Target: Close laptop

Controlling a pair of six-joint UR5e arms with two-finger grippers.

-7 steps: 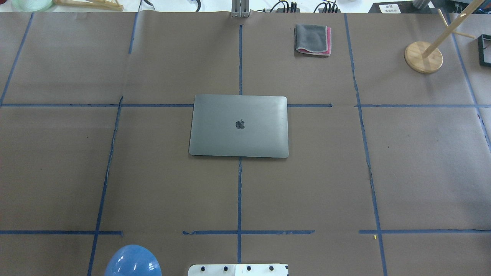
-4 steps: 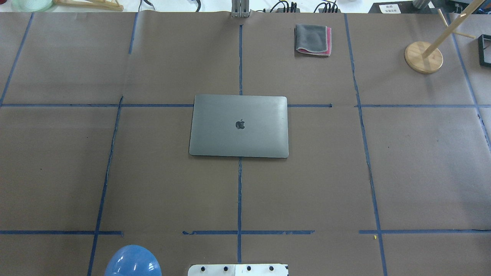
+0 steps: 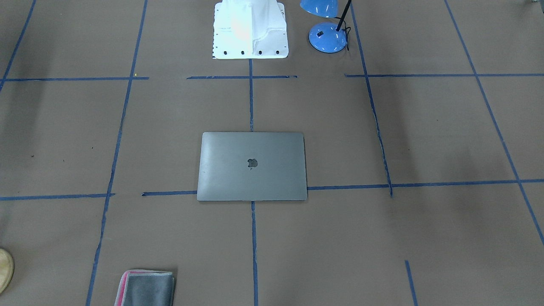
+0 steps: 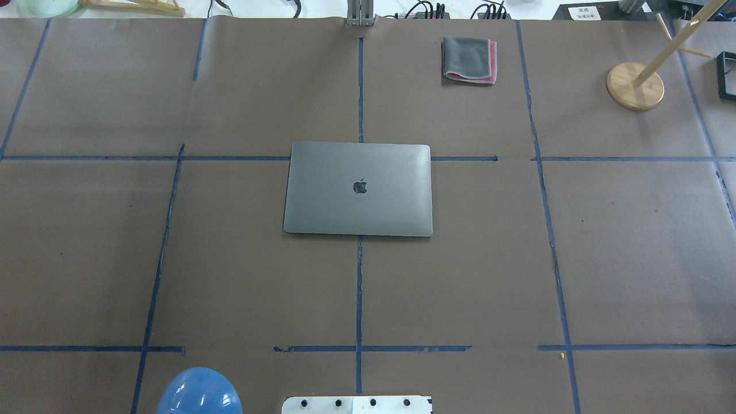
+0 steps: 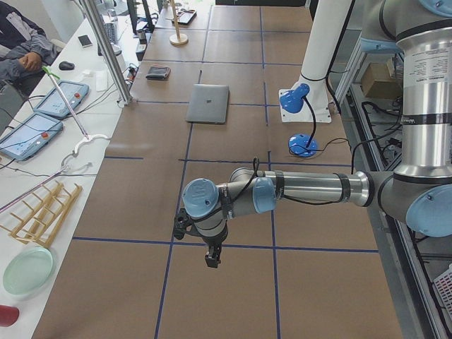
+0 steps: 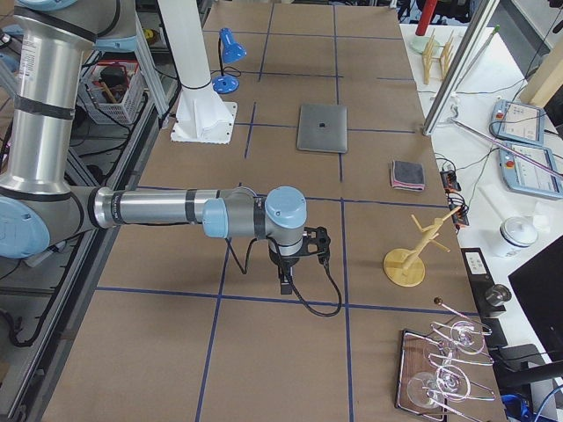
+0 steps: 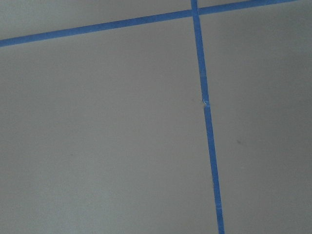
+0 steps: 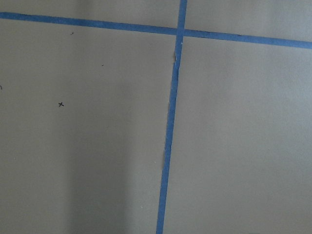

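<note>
The laptop [image 4: 379,207] lies flat in the middle of the table with its lid down and the dark apple logo facing up. It also shows in the front-facing view [image 3: 229,178], the left view [image 5: 208,104] and the right view [image 6: 322,128]. My left gripper [image 5: 212,258] hangs over the table's left end, far from the laptop. My right gripper [image 6: 286,283] hangs over the right end, also far from it. I cannot tell whether either gripper is open or shut. Both wrist views show only brown paper and blue tape.
A folded grey-and-pink cloth [image 4: 468,59] lies at the far side. A wooden stand [image 4: 635,85] is at the far right. A blue lamp [image 3: 327,36] stands beside the white robot base [image 3: 250,29]. A rack of glasses [image 6: 444,369] sits at the right end.
</note>
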